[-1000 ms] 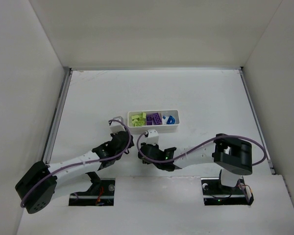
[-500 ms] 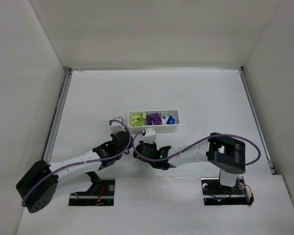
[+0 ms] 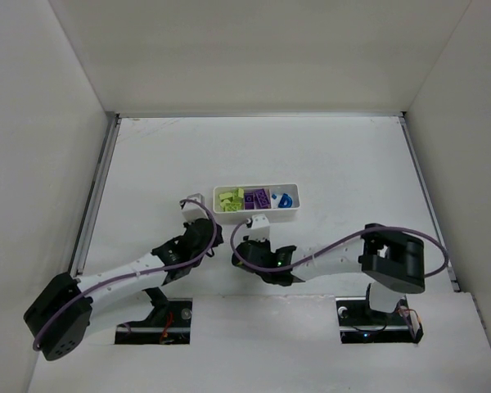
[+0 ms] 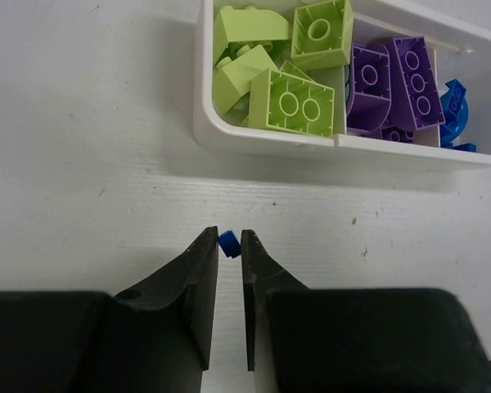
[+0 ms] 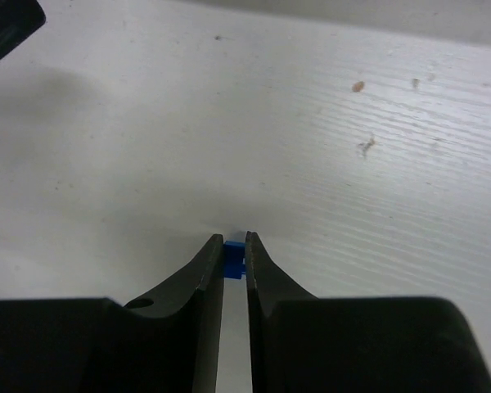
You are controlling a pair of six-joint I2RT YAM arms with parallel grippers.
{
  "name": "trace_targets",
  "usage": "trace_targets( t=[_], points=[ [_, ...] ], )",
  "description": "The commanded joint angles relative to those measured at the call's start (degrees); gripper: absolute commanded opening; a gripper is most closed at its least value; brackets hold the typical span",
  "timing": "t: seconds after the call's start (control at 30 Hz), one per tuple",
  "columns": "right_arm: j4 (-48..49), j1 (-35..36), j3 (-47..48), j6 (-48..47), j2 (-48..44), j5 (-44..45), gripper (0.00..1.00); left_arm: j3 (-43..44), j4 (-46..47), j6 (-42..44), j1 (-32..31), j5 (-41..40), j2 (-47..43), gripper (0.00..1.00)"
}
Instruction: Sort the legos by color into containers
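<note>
Right tool point(image 5: 235, 242) is swinging back toward tray point(image 3: 282, 215) (blue goes rightmost), pinching a blue brick point(image 5: 233, 249); left tool point(image 4: 229, 239) is pinching a second brick point(image 4: 227, 243).

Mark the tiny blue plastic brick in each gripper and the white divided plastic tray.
Left-held tiny blue plastic brick point(image 4: 227, 243): left wrist view, exposed tip.
Right-held tiny blue plastic brick point(image 5: 234, 248): right wrist view, exposed face.
White divided plastic tray point(image 4: 270, 146): left wrist view, near wall.

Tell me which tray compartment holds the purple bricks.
The middle one: purple bricks lie between the yellow-green bricks at the left end of the tray and the blue bricks at its right end in the left wrist view.
</note>
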Motion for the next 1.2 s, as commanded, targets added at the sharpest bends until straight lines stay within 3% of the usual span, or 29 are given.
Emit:
trace_targets(
  t=[0.0,0.2,0.4,0.67,0.93,1.17],
  points=[
    [0.7,0.1,-3.1,-0.1,-6.3,2.0,0.18,3.6,1.0,0.7,-0.6,0.0,0.3,0.10],
    [1.2,-1.6,-10.9,0.1,-17.6,2.6,0.19,11.8,7.7,3.2,-2.7,1.9,9.3,0.11],
    [1.2,-6.5,-19.5,0.7,-30.7,2.4,0.19,24.3,14.8,7.5,-3.7,5.2,25.6,0.11],
    [1.1,-11.5,-23.7,-1.2,-40.0,0.8,0.19,37.6,16.3,8.4,-2.5,11.0,39.8,0.16],
    [6.5,-19.1,-22.2,-6.2,-40.4,-3.2,0.19,38.2,16.3,8.7,-2.2,11.6,38.4,0.38],
    [14.1,-26.7,-16.2,-10.9,-32.7,-9.0,0.19,26.5,16.3,7.8,0.1,9.4,27.3,0.41]
  ],
)
